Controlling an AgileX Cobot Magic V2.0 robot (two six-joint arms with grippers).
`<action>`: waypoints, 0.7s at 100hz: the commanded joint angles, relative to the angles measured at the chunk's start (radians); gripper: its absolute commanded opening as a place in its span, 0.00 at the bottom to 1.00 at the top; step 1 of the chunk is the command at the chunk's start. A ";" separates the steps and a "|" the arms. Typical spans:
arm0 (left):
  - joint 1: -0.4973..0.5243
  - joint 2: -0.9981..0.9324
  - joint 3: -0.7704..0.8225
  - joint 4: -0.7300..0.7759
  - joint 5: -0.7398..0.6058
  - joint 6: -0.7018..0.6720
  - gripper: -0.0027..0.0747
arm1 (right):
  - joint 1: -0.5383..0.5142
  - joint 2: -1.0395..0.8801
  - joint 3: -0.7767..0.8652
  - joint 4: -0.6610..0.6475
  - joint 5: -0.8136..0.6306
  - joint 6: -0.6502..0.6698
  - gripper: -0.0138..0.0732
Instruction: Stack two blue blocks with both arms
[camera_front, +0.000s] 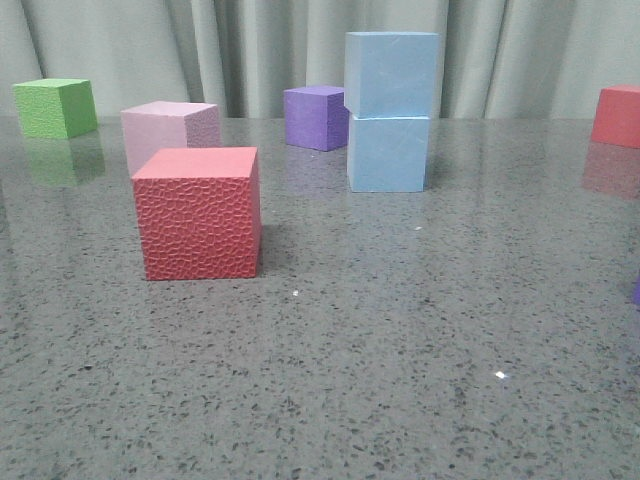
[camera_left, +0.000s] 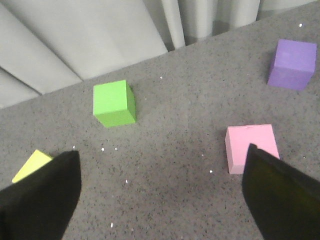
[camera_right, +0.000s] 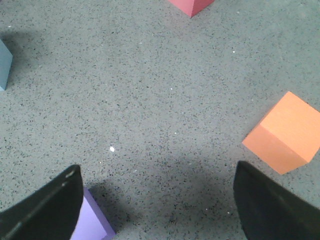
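- Left hand (camera_left: 160, 195): its two dark fingers are spread wide over bare table (camera_left: 165, 170), holding nothing; a pink cube (camera_left: 251, 146) lies just beside one finger, partly hidden behind its tip.
- Right hand (camera_right: 157, 207): its fingers are likewise spread apart with nothing between them; a purple cube (camera_right: 91, 223) pokes out from behind one finger, and an orange cube (camera_right: 286, 133) sits near the other.
- Upper blue block (camera_front: 391, 74) rests on the lower blue block (camera_front: 389, 153), which stands on the table toward the far side, in front of the grey curtain (camera_front: 200, 50). The upper one is set a touch askew, so its edges overhang the lower one slightly.
- Purple cube (camera_front: 316, 117) in the front view: just left of the blue stack and a little farther back, not touching it.
- Big red cube (camera_front: 200, 212) with a dimpled face: well to the left of the stack and nearer the camera; the pink cube sits right behind it.
- Green cube (camera_front: 56, 107): far left of the stack, by the curtain.
- Another red cube (camera_front: 616, 115): far right of the stack, cut by the frame edge.
- Yellow block (camera_left: 31, 165): only a corner shows in the left wrist view, beside the other left finger.
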 joint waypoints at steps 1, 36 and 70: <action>0.017 -0.122 0.102 -0.005 -0.112 -0.023 0.83 | -0.007 -0.001 -0.023 -0.014 -0.055 -0.007 0.86; 0.017 -0.521 0.700 -0.005 -0.332 -0.099 0.83 | -0.007 -0.001 -0.023 -0.014 -0.027 -0.007 0.86; 0.017 -0.793 1.032 -0.005 -0.371 -0.154 0.83 | -0.007 -0.034 -0.005 -0.014 -0.043 -0.007 0.86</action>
